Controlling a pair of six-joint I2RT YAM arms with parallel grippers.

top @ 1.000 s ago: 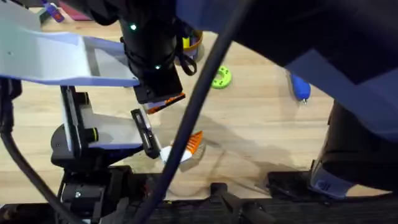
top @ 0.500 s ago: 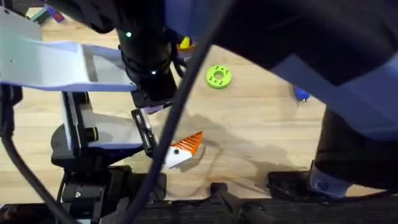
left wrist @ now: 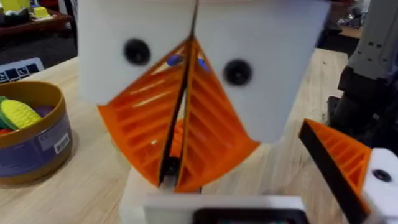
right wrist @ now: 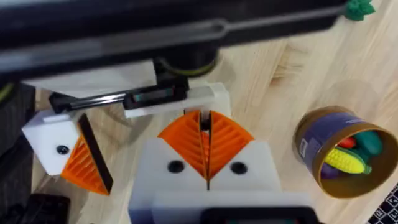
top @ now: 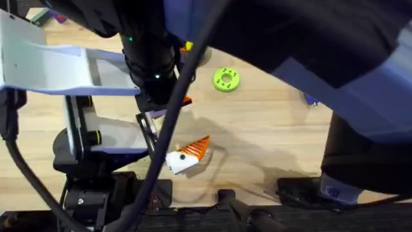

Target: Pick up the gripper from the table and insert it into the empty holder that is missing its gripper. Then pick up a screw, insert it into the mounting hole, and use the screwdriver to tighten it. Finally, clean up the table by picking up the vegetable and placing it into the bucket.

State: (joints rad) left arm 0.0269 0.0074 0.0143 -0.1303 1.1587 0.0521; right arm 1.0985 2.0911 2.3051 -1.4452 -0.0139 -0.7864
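One bucket [right wrist: 346,153] beside right claw [right wrist: 206,144]

Left pincer [left wrist: 180,124] and right pincer [right wrist: 207,146] both closed

- One lime-green disc [top: 226,79] on the wooden table [top: 270,135], at 12 o'clock
- One bucket [right wrist: 344,151]
- One white-and-orange finger block [top: 187,155], at 6 o'clock

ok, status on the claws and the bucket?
Left claw shut, right claw shut. Tan-orange round cup with purple band upright, toy food inside. White block with orange ribbed pad mounted on the holder.
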